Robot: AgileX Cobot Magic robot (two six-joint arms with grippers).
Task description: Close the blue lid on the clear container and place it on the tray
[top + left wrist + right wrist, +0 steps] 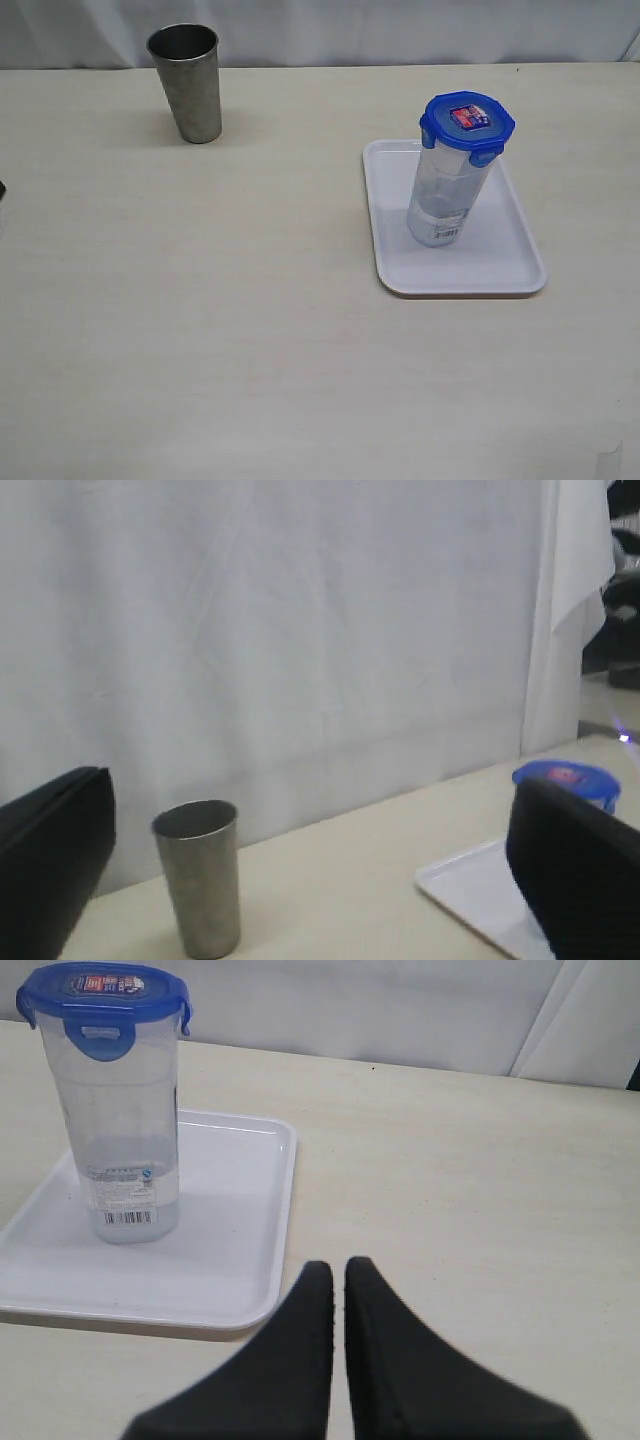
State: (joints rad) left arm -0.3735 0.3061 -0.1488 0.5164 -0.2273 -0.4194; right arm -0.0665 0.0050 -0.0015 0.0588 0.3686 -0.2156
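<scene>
The clear container [445, 195] stands upright on the white tray [500, 270], with the blue lid [467, 120] seated on its top and the flaps down. The right wrist view shows the same container [125, 1130], lid [100, 990] and tray [240, 1260]. My right gripper [338, 1265] is shut on nothing, over bare table just off the tray's rim and apart from the container. My left gripper [310, 785] is open and empty, far from the tray [470, 890]. One of its fingers [580, 870] hides most of the container, leaving only the lid [565, 773] showing. Neither gripper shows in the exterior view.
A grey metal cup [186, 82] stands upright at the back left of the table, also seen between the left fingers as the cup [200, 890]. A white cloth backdrop [300, 630] runs along the far table edge.
</scene>
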